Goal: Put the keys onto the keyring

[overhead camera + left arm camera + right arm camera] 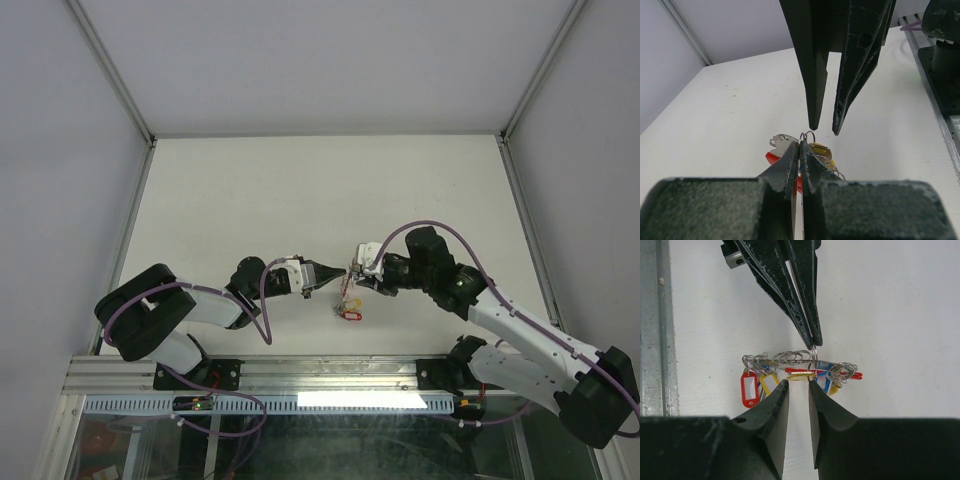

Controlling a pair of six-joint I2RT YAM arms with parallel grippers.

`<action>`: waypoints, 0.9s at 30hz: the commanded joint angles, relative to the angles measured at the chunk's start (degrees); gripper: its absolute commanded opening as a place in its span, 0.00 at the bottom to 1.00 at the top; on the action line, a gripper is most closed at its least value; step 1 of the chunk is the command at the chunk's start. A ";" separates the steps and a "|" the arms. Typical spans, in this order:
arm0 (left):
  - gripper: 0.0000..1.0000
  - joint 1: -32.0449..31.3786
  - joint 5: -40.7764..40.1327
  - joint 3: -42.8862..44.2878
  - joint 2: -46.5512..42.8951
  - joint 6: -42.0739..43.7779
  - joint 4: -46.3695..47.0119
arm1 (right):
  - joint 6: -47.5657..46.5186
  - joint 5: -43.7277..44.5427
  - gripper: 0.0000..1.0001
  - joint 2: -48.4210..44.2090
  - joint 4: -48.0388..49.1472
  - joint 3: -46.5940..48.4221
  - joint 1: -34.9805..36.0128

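Your left gripper [814, 343] is pinched shut on a thin wire loop [813, 354] at the top of the keys [751, 385], a bunch with red, yellow and blue tags over the white table [300, 180]. Your right gripper [798, 383] faces it tip to tip, jaws narrowly parted and holding nothing. It is just beside the red keyring [855, 375], which sits amid the bunch.

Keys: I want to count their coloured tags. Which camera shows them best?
The right wrist view: the keys spread side by side, with red, yellow and blue tags distinct. The left wrist view hides most of them behind the shut left hand; the top view shows only a tiny cluster.
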 commanded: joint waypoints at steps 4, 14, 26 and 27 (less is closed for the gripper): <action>0.00 0.59 2.27 0.28 0.27 0.02 3.04 | -4.15 1.71 0.25 1.47 4.12 2.85 0.42; 0.00 0.54 2.63 0.35 0.42 0.01 3.05 | -2.71 0.95 0.25 4.07 7.73 2.52 1.59; 0.00 0.59 3.10 0.44 0.45 -0.07 3.14 | -2.20 0.64 0.23 4.70 9.18 2.68 2.44; 0.00 0.59 3.11 0.44 0.42 -0.05 3.17 | -2.22 0.72 0.23 4.70 9.26 2.68 2.44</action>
